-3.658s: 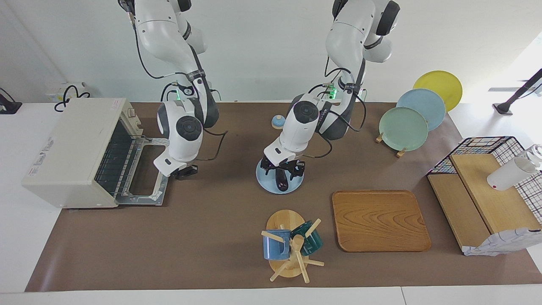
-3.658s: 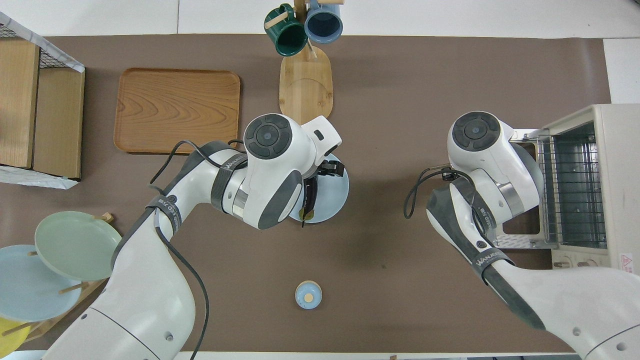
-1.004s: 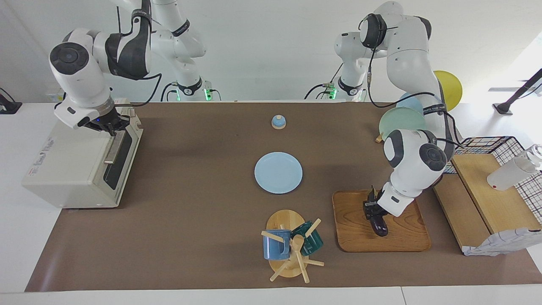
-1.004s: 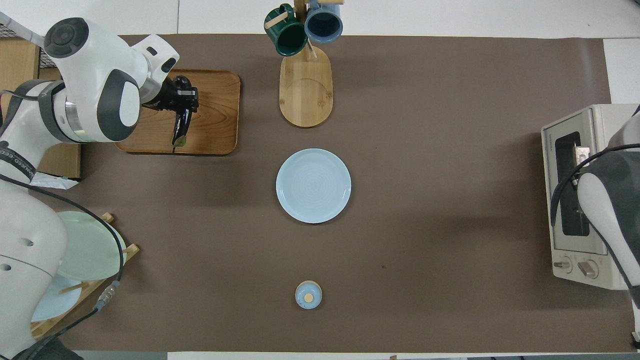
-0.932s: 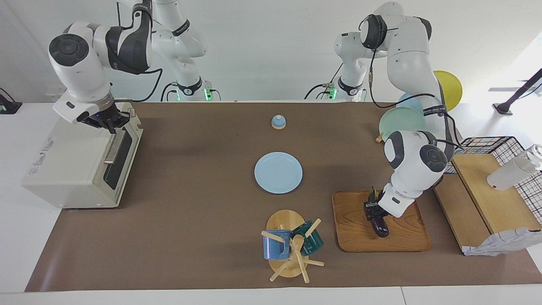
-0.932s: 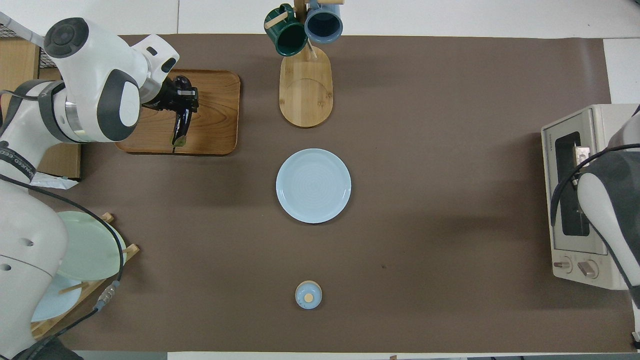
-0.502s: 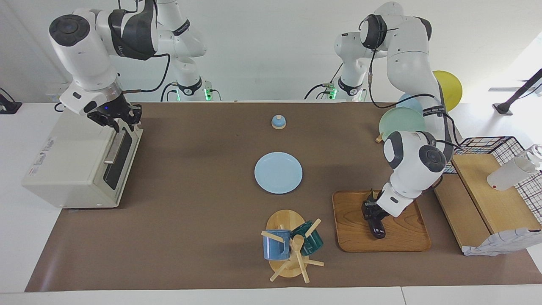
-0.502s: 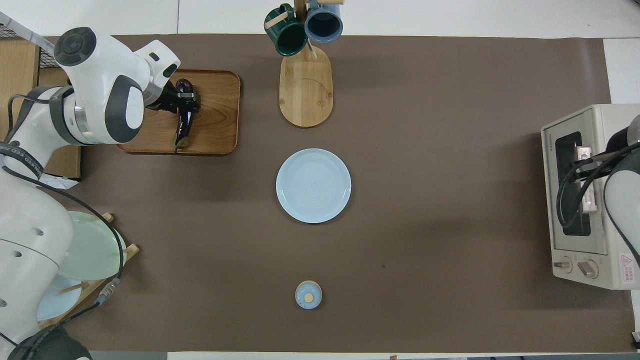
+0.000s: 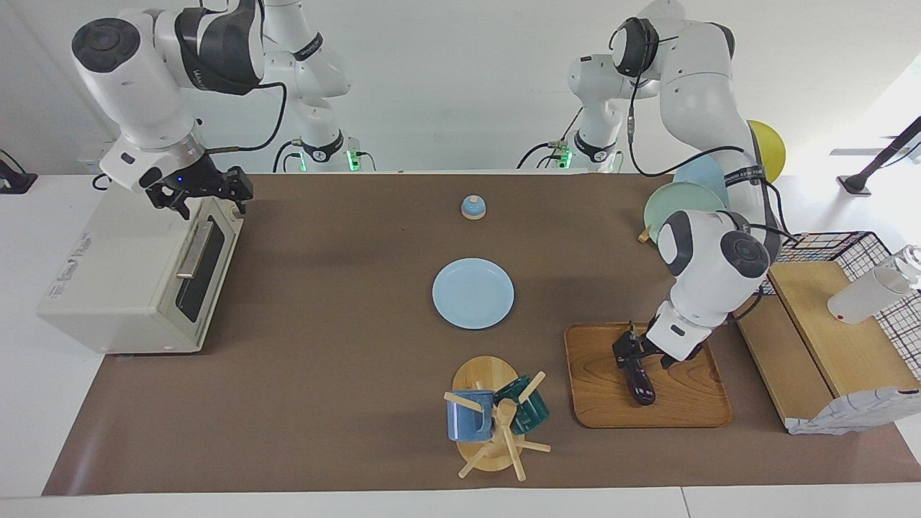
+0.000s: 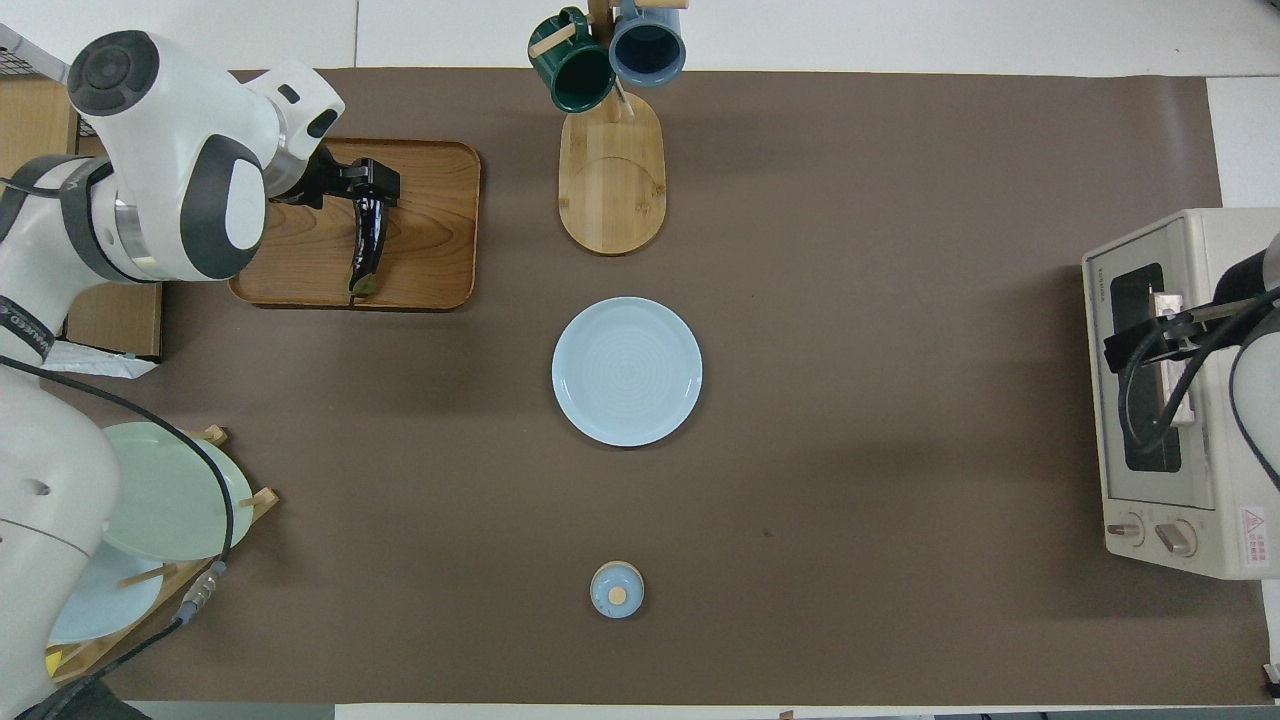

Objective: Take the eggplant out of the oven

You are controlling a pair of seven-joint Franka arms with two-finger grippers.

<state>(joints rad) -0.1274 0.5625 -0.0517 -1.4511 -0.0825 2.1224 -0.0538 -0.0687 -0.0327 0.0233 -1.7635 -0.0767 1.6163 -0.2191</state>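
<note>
Eggplant [image 9: 639, 381] flat on wooden tray [image 9: 683, 410], toward left arm's end. Left gripper [image 9: 633, 354] just above its dark end, jaws apart. Oven [image 9: 122, 266] door closed; right gripper [image 9: 205, 191] over its top front edge, jaws apart.

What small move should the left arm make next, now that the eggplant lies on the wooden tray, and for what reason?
Probably it should lift the left gripper straight up and away. The eggplant lies flat on the wooden tray, the gripper's fingers look spread at its end, and the oven has its door shut, with the right gripper raised over it. Little else seems left to do.
</note>
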